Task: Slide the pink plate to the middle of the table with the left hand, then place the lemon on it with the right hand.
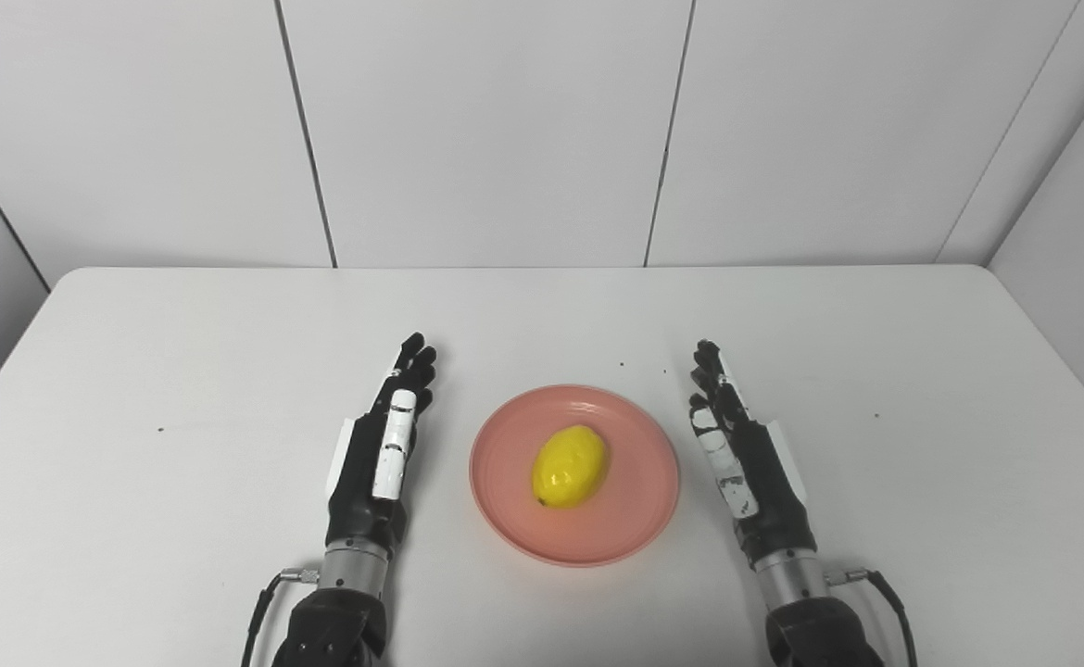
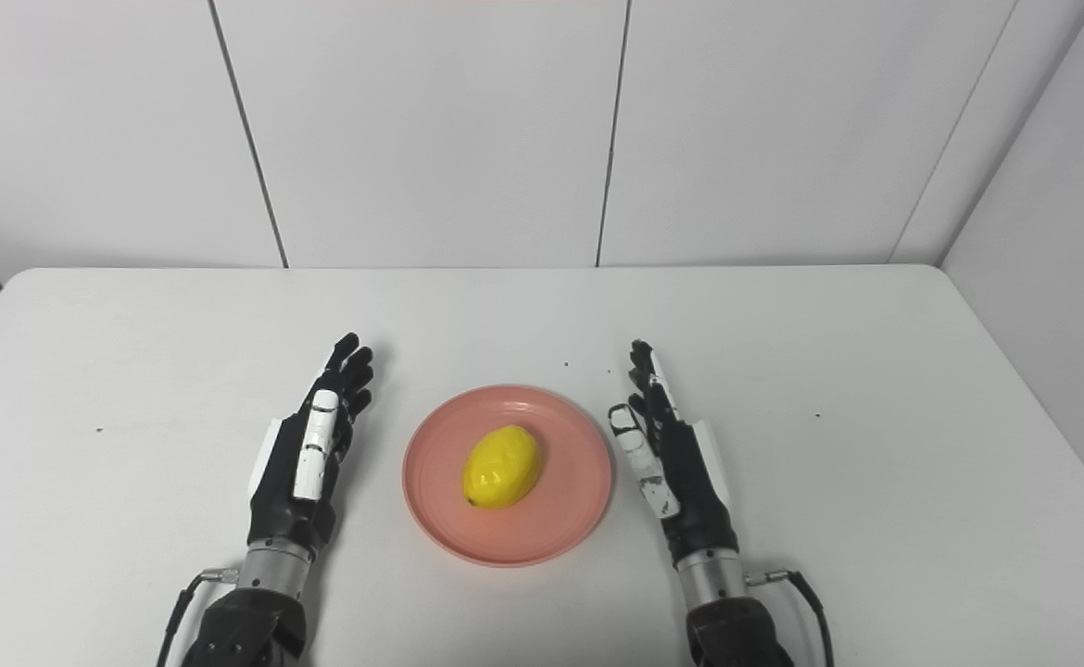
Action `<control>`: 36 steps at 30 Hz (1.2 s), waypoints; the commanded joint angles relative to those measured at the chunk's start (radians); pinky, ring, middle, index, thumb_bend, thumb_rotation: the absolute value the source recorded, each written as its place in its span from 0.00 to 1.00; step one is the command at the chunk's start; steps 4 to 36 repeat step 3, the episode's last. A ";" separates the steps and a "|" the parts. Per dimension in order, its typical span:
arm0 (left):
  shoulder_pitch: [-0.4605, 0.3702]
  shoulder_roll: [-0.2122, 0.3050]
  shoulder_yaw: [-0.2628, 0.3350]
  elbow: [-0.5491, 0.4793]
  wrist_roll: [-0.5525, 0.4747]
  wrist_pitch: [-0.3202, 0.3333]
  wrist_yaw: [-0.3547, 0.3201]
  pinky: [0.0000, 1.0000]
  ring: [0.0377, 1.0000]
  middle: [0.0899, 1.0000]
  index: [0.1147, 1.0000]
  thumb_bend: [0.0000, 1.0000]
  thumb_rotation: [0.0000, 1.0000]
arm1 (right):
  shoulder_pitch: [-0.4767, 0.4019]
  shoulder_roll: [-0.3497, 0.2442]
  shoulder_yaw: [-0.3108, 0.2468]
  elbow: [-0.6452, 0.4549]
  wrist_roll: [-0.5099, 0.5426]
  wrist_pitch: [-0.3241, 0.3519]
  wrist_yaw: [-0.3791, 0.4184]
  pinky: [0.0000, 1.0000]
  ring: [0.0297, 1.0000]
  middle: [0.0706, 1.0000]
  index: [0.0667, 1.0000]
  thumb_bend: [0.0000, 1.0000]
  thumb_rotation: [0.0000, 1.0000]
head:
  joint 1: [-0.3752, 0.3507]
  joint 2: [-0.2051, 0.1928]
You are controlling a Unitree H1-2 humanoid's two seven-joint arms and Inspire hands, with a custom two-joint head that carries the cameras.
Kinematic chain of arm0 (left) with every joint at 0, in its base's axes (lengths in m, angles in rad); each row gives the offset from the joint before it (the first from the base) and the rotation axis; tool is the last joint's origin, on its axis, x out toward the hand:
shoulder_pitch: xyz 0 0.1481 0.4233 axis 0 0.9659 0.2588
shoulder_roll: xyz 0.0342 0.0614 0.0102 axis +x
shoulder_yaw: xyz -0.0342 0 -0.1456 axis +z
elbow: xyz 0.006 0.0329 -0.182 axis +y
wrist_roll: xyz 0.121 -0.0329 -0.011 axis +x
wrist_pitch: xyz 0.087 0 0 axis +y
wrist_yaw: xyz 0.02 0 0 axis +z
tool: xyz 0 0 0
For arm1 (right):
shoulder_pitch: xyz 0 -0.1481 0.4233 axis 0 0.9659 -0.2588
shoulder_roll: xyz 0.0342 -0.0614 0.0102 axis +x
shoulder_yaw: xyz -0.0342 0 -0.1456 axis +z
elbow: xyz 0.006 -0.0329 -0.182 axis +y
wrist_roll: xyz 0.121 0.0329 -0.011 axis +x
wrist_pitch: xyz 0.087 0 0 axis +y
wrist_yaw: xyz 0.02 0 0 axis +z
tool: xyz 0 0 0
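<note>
While both my arms are reaching in from the near edge, I am holding my left hand [image 1: 383, 445] flat and open, fingers straight and gripping nothing, just left of the pink plate [image 1: 503, 519]. I am keeping my right hand [image 1: 737, 454] open and empty too, just right of the plate, neither hand touching its rim. Between them the plate is sitting near the middle of the white table [image 1: 134, 389], and the lemon [image 1: 570, 466] is lying in its centre, long axis tilting from near-left to far-right. Both hands are standing about equally near. Judging from this, I am seeing both steps done, with only pulling back remaining.
</note>
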 commanded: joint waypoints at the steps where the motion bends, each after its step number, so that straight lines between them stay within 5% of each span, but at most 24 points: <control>1: -0.014 -0.013 -0.006 -0.032 -0.005 -0.012 -0.003 0.98 0.97 0.95 0.93 0.43 1.00 | -0.012 0.008 -0.008 -0.041 -0.012 -0.030 -0.020 0.92 0.94 0.94 0.94 0.58 1.00 | 0.002 -0.001; 36: -0.011 -0.013 -0.008 -0.034 -0.001 -0.011 -0.002 0.98 0.97 0.95 0.93 0.43 1.00 | -0.008 0.012 -0.015 -0.051 -0.009 -0.023 -0.021 0.93 0.95 0.95 0.94 0.58 1.00 | 0.005 0.001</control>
